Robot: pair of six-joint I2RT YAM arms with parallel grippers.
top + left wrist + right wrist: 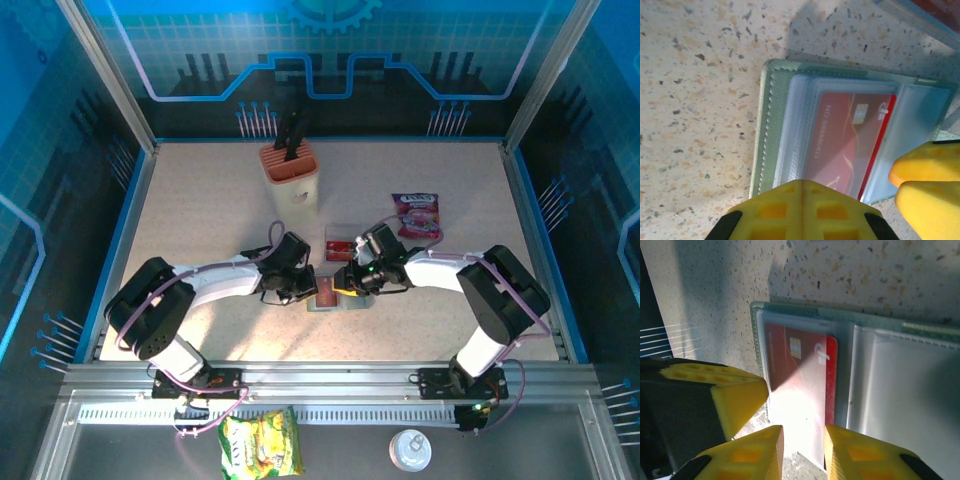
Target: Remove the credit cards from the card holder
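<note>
The card holder lies open on the speckled table, grey-green with pale clear sleeves. A red credit card sits in its sleeve. My left gripper is shut, its joined tips over the holder's near edge. My right gripper hovers over the card's near end with a narrow gap between its jaws and nothing pinched. The two grippers meet over the holder. Another red card lies just behind.
A cream block with an orange top stands at the back. A purple snack packet lies to the back right. In front of the table are a yellow-green packet and a white round lid.
</note>
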